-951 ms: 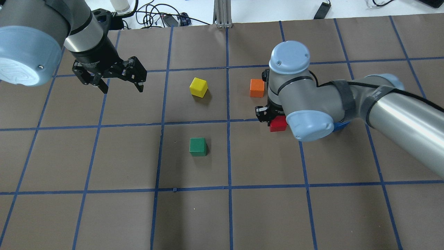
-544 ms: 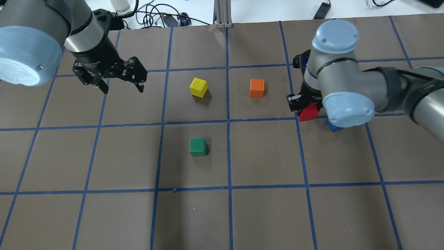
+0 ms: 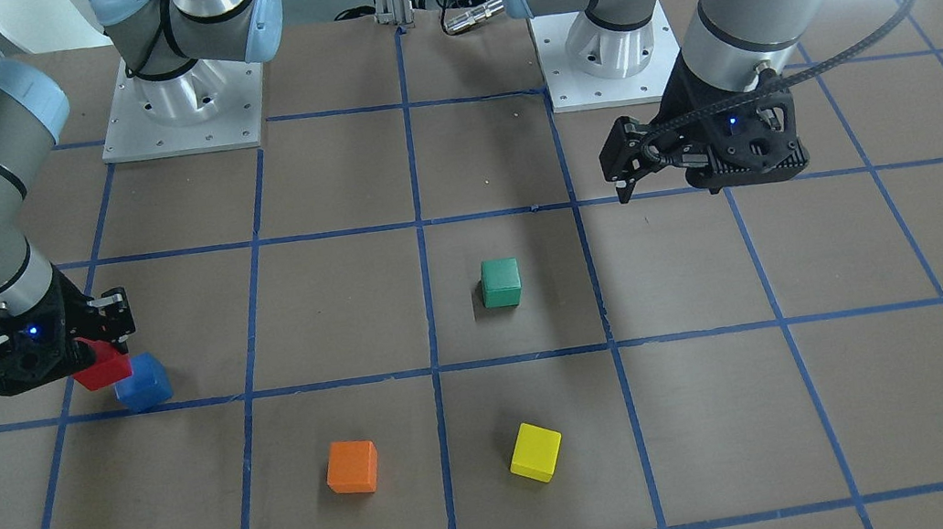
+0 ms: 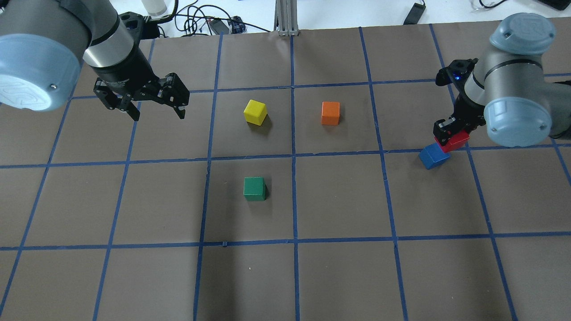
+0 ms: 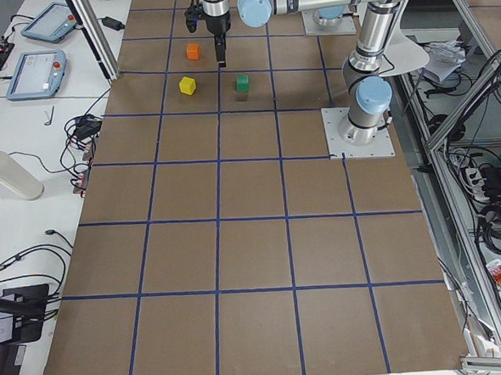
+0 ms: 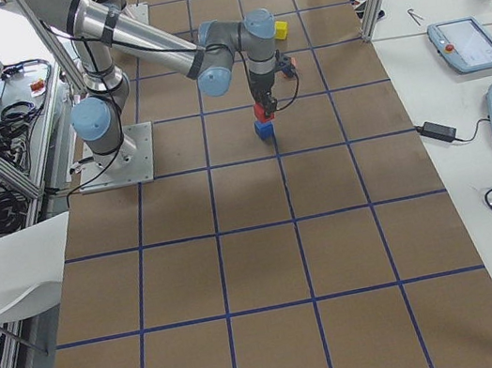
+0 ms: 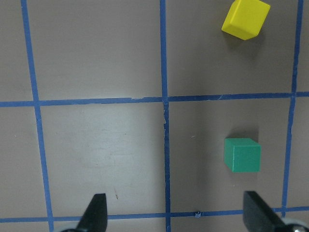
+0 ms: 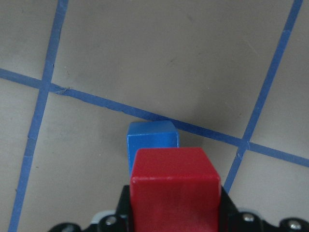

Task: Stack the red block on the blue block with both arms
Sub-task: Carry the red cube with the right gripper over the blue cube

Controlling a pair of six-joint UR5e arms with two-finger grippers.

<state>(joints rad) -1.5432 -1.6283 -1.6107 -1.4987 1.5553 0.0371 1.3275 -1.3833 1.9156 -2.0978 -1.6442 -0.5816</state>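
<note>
We see a brown counter [image 4: 339, 200] gridded with blue tape [image 4: 293, 133], cables [image 4: 196, 20] beyond its far edge. Since a second ago the right arm [image 4: 504, 76] has swung rightward, away from the orange block [image 4: 330, 113]. The right gripper [image 4: 451, 133] points down, fingers pinching the red block [image 4: 456, 141] just above the blue block [image 4: 432, 157], off-centre. The left gripper [image 4: 158, 116] hovers unmoved, fingers spread.
</note>
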